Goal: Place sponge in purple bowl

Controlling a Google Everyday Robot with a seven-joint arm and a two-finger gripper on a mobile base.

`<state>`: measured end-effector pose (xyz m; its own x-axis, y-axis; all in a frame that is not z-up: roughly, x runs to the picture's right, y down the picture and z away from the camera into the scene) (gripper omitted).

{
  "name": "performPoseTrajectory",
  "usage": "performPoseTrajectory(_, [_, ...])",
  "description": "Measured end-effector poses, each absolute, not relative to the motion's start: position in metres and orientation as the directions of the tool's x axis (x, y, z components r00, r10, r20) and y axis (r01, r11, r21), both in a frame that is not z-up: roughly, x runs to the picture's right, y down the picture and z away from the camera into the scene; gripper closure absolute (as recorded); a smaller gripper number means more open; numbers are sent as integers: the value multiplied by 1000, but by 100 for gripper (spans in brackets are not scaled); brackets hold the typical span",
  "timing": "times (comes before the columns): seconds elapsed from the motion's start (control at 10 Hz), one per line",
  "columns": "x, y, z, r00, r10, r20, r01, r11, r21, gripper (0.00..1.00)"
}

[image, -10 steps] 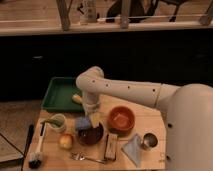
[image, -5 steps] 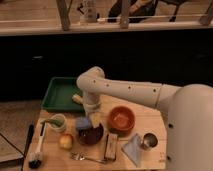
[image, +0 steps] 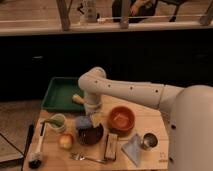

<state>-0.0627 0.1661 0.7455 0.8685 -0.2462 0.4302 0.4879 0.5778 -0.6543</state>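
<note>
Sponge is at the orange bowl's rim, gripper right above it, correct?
No. The camera view shows the sponge at the purple bowl's upper-left rim; the orange bowl stands apart to the right. The gripper is right above the sponge.

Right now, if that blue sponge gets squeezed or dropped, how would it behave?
Probably soft and light: the sponge is a small block by the gripper, at the purple bowl's rim. Its flat sides suggest it won't roll; dropped, it likely wouldn't break.
</note>
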Motion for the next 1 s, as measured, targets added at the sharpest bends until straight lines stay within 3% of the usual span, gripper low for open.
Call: performPoseTrajectory(1.0, [-61,170,742,867,-245,434,491,576,-654,20])
